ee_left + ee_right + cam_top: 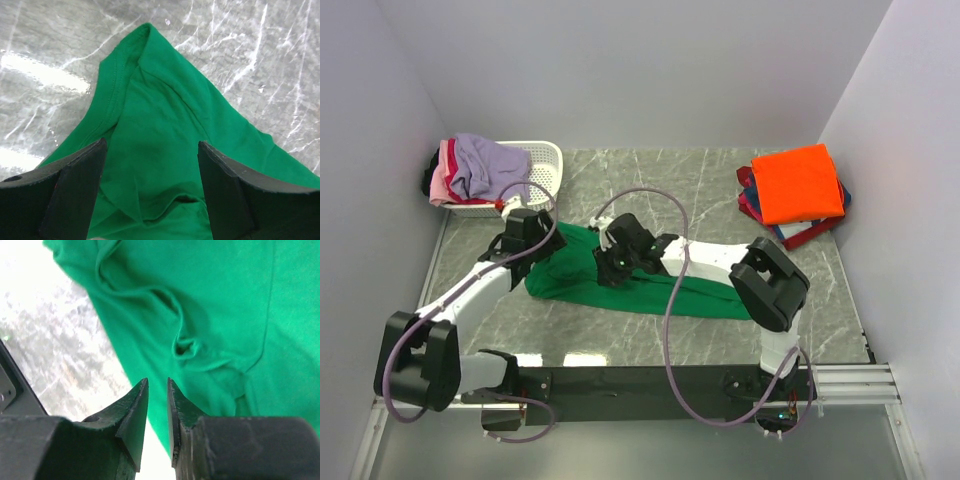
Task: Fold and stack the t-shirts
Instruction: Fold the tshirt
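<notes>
A bright green t-shirt (650, 290) lies crumpled in a long band across the middle of the table. My left gripper (525, 235) hovers over its left end with the jaws wide open; green cloth (165, 110) with a hemmed edge fills the space below them and nothing is held (152, 145). My right gripper (615, 262) is over the shirt's middle. Its jaws (158, 382) stand a narrow gap apart, with no cloth between them and wrinkled green cloth (220, 305) just beyond. A folded orange t-shirt (802, 183) tops a stack at the back right.
A white slotted basket (545, 160) at the back left holds a lavender shirt (485, 165) and a pink one (445, 182). Red (748, 205) and navy (845, 197) cloth show under the orange shirt. Grey walls close in on the marble table (660, 180) on three sides.
</notes>
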